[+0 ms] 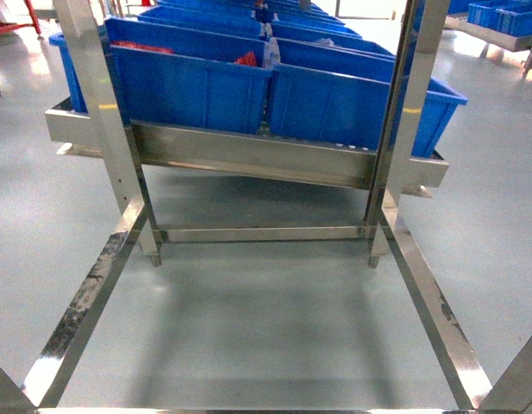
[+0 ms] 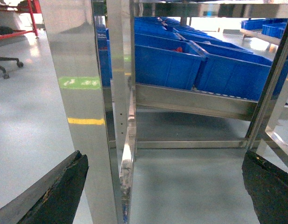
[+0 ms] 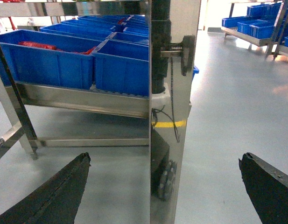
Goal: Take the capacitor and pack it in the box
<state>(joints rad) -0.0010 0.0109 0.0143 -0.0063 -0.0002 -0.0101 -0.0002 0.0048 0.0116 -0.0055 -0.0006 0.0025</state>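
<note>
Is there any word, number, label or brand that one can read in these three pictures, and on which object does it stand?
No readable text in any view.
Green marking, seen on the shiny steel rack post: pale marks inside it, too blurred to read.
Blue plastic bins: no label visible on their walls.
Black knob on the mirror-like steel column: no marking visible.

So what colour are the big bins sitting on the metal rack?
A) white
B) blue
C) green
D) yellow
B: the bins lined up on the steel rack are bright blue in the head view, and both wrist views show the same blue.
</note>
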